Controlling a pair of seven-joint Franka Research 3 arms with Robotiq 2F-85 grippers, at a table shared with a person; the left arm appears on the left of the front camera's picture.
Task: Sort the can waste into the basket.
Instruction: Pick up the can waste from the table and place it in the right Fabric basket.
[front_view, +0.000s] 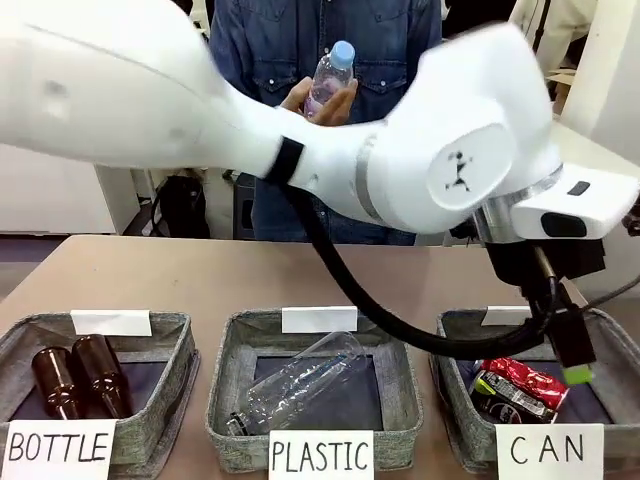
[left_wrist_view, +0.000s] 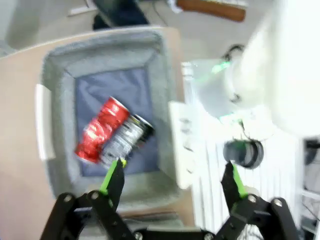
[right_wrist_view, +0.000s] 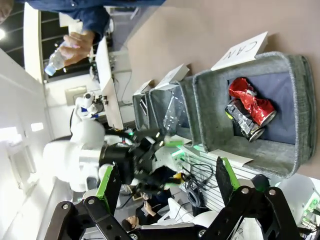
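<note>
Left gripper (left_wrist_view: 172, 182) spread wide and empty, hanging above the basket (left_wrist_view: 60, 70) marked CAN, green pads clear of everything below. Right gripper (right_wrist_view: 167, 180) likewise wide apart with nothing between the fingers, looking down on the same basket from off to 1 side. In the front view, left gripper (front_view: 572, 362) reaching across from 9 o'clock to the counter's 3 o'clock end, poised over the basket's (front_view: 452, 395) near edge. Inside, on the dark bottom, both pieces of can waste lying on their sides and touching: red can (front_view: 527, 381) toward 12 o'clock, dark can (front_view: 510, 398) just beside it toward 6 o'clock. Same pair seen from the left wrist, red can (left_wrist_view: 101, 129) pressed against dark can (left_wrist_view: 126, 139), toward the basket's 7 o'clock corner. Judged from this, sorting of cans looks done: 2 in the basket, 0 left loose on the bare counter (front_view: 200, 275). Elsewhere, a clear bottle (front_view: 300, 383) in the PLASTIC basket (front_view: 225, 400), 2 brown bottles (front_view: 78, 375) in the BOTTLE basket (front_view: 170, 390), and another plastic bottle (front_view: 330, 78) in the person's hand (front_view: 318, 100) at 12 o'clock. Probably only a retreat of the left arm remaining for this step.
</note>
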